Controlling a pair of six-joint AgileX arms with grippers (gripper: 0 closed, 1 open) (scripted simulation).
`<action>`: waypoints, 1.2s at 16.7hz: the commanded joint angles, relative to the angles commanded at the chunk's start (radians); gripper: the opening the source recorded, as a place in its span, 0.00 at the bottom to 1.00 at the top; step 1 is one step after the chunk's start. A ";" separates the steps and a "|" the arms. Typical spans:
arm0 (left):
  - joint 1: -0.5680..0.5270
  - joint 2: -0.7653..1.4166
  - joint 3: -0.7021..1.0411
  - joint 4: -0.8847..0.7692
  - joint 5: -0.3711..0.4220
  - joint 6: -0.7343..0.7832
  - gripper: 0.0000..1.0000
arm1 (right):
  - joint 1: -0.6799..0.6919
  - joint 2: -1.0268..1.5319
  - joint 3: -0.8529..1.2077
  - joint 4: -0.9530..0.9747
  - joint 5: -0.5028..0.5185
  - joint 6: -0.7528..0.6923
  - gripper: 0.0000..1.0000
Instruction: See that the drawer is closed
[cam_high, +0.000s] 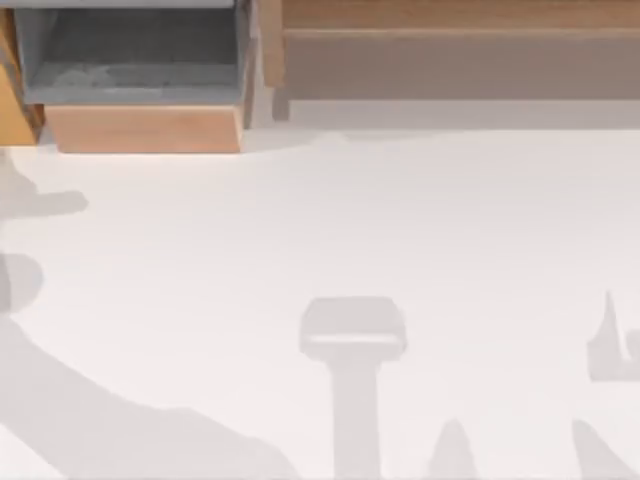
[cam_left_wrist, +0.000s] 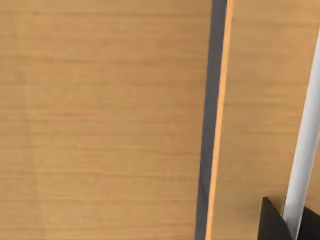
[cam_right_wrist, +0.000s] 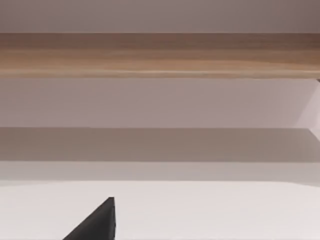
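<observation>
The drawer (cam_high: 145, 128) stood pulled out at the frame's upper left, beside the cabinet (cam_high: 460, 60). We judged a square, steady push on its front panel best. We could not tell the state of either arm's jaws.

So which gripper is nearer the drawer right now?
Left, probably. The drawer sits open at the table's left; the left gripper is close against wood panelling, the right gripper faces the wide cabinet from farther back.

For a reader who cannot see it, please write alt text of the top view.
An open drawer sits at the table's far left edge, only its yellow-orange wooden edge showing. A wide wooden cabinet stands to its right.
</observation>
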 joint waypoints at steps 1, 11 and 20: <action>-0.007 0.012 0.031 -0.014 -0.006 0.000 0.00 | 0.000 0.000 0.000 0.000 0.000 0.000 1.00; -0.030 0.048 0.106 -0.063 -0.027 -0.005 0.23 | 0.000 0.000 0.000 0.000 0.000 0.000 1.00; -0.030 0.048 0.106 -0.063 -0.027 -0.005 0.90 | 0.000 0.000 0.000 0.000 0.000 0.000 1.00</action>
